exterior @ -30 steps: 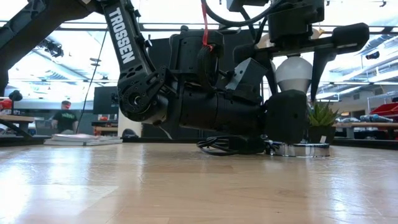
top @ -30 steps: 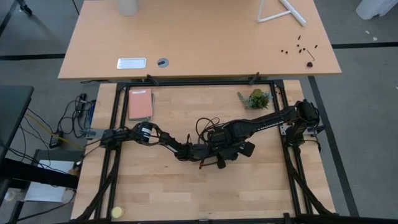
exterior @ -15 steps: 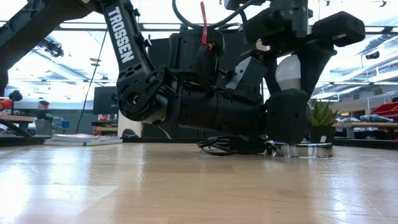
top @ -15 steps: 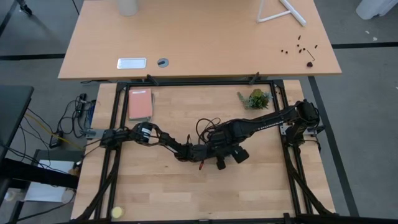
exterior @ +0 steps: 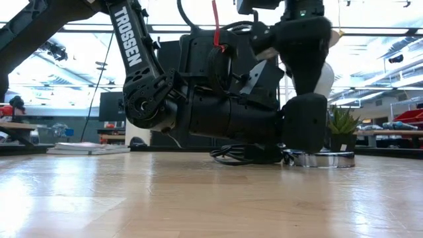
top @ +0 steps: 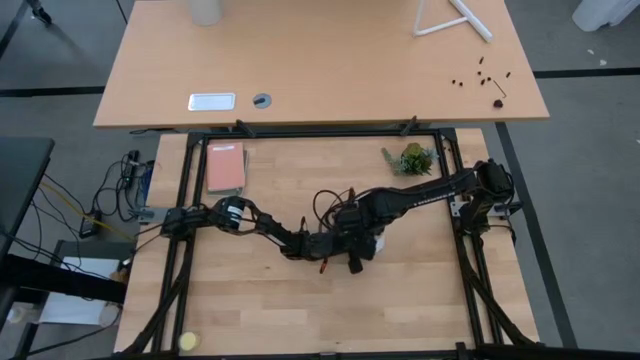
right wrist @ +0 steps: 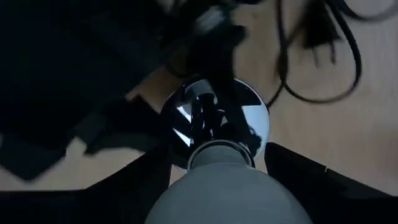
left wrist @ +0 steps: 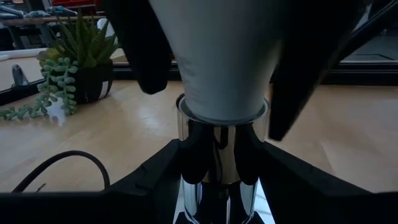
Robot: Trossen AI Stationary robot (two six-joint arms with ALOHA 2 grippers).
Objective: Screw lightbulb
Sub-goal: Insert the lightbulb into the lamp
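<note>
Our right gripper [right wrist: 214, 186] comes down from above, fingers clamped on the lightbulb [left wrist: 219, 56], which stands upright in the silvery socket [left wrist: 219, 152] mid-table. Our left gripper [left wrist: 219, 186] lies low, gripping the socket stem. A black cord [left wrist: 56, 168] and a potted plant [left wrist: 74, 68] sit behind.

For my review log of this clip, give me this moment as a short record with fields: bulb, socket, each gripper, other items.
bulb: lightbulb upright, its base inside the socket's collar
socket: silvery socket standing on the table, black cord trailing off
left gripper: left gripper low at the table, fingers clamped on the socket's stem
right gripper: right gripper above, fingers on either side of the bulb
other items: potted plant, book
</note>
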